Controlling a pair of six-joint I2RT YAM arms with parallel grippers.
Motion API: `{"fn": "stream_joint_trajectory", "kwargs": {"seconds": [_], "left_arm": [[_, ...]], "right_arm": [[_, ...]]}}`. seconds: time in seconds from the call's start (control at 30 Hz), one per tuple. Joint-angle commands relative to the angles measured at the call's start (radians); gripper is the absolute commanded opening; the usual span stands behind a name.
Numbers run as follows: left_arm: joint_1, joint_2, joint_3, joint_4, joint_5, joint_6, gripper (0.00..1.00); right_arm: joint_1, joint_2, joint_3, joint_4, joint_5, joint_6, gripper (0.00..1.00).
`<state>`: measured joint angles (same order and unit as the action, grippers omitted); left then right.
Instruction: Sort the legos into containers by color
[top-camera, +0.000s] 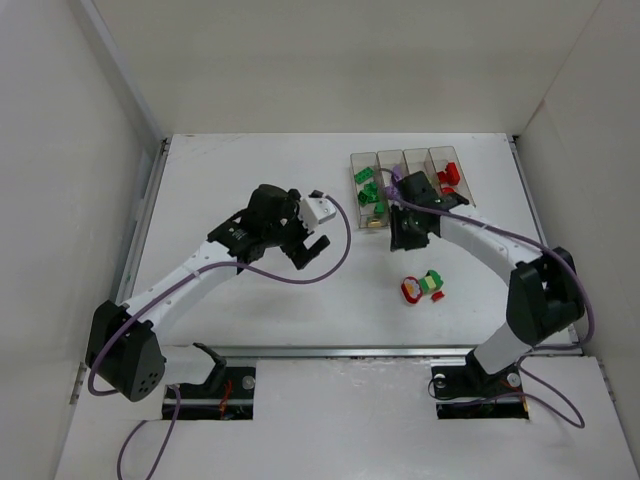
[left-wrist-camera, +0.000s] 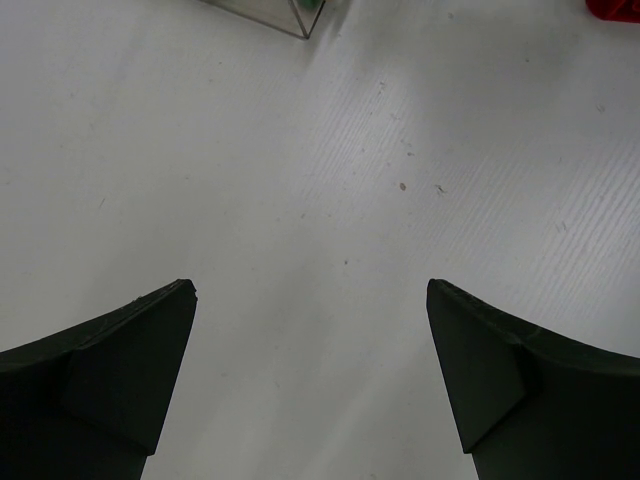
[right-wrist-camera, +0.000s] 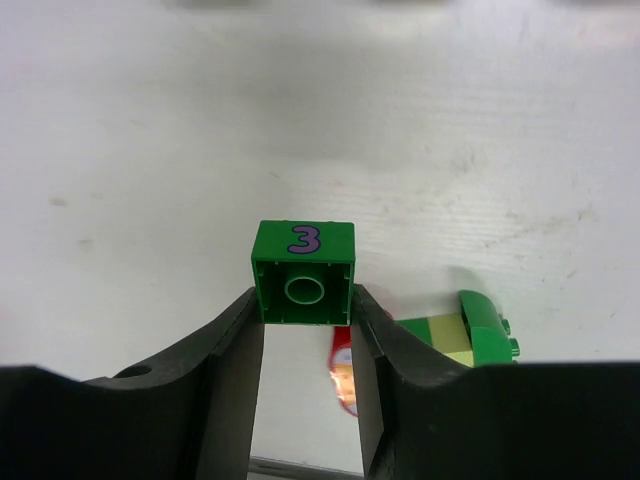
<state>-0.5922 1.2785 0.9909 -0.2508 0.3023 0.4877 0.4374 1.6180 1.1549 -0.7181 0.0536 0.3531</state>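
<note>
Your right gripper (right-wrist-camera: 305, 300) pinches a green brick (right-wrist-camera: 303, 268)

Both fingers press the brick's sides, its purple "3" facing sideways, just by the near end of the containers (top-camera: 415, 158). A few loose legos (top-camera: 422, 287) lie close together on the surface (top-camera: 250, 170). Your left gripper (left-wrist-camera: 310, 300) hangs spread wide.

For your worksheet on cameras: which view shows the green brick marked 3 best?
Right wrist view: the green brick sits centred in the right tool, its 3 readable. From above the right arm hides it; the left wrist misses it.
</note>
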Motion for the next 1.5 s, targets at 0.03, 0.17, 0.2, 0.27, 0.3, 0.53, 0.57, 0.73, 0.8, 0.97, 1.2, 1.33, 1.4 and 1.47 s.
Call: {"fn": "stream_joint_trajectory", "kwargs": {"seconds": [0.03, 0.17, 0.2, 0.27, 0.3, 0.53, 0.57, 0.73, 0.8, 0.97, 1.2, 1.33, 1.4, 1.47], "left_arm": [[0.002, -0.039, 0.002, 0.033, -0.020, -0.030, 1.00], [0.002, 0.007, 0.023, 0.024, -0.029, -0.040, 1.00], [0.002, 0.016, 0.032, 0.024, -0.041, -0.040, 1.00], [0.002, 0.016, 0.043, 0.015, -0.078, -0.040, 1.00], [0.002, 0.025, 0.057, 0.015, -0.091, -0.040, 1.00], [0.023, 0.034, 0.048, -0.001, -0.123, -0.064, 1.00], [0.034, 0.035, 0.048, -0.001, -0.123, -0.064, 1.00], [0.034, 0.035, 0.048, -0.001, -0.123, -0.054, 1.00], [0.034, 0.035, 0.048, -0.001, -0.132, -0.044, 1.00], [0.043, 0.035, 0.029, 0.033, -0.152, -0.021, 1.00], [0.052, 0.015, 0.020, 0.024, -0.161, -0.001, 1.00], [0.052, 0.015, 0.020, 0.024, -0.161, -0.001, 1.00], [0.052, 0.015, 0.020, 0.024, -0.161, -0.001, 1.00], [0.052, 0.015, 0.020, 0.024, -0.161, -0.001, 1.00]], "right_arm": [[0.027, -0.095, 0.158, 0.078, 0.023, -0.022, 0.00], [0.027, 0.029, 0.299, 0.152, 0.092, -0.044, 0.02], [0.027, 0.067, 0.330, 0.164, 0.124, -0.057, 0.05], [0.018, 0.186, 0.423, 0.177, 0.114, -0.095, 0.08], [0.018, 0.222, 0.455, 0.177, 0.114, -0.095, 0.08], [0.000, 0.416, 0.617, 0.164, 0.092, -0.118, 0.08], [0.000, 0.430, 0.626, 0.154, 0.092, -0.118, 0.06], [0.000, 0.461, 0.594, 0.181, 0.078, -0.004, 0.00], [0.000, 0.470, 0.574, 0.192, 0.054, 0.047, 0.00], [0.000, 0.493, 0.516, 0.264, -0.024, 0.226, 0.00], [0.000, 0.539, 0.560, 0.289, -0.023, 0.303, 0.00], [-0.009, 0.530, 0.560, 0.279, -0.001, 0.294, 0.17], [-0.009, 0.530, 0.571, 0.279, -0.001, 0.294, 0.22], [-0.009, 0.530, 0.583, 0.289, -0.001, 0.322, 0.28]]}}
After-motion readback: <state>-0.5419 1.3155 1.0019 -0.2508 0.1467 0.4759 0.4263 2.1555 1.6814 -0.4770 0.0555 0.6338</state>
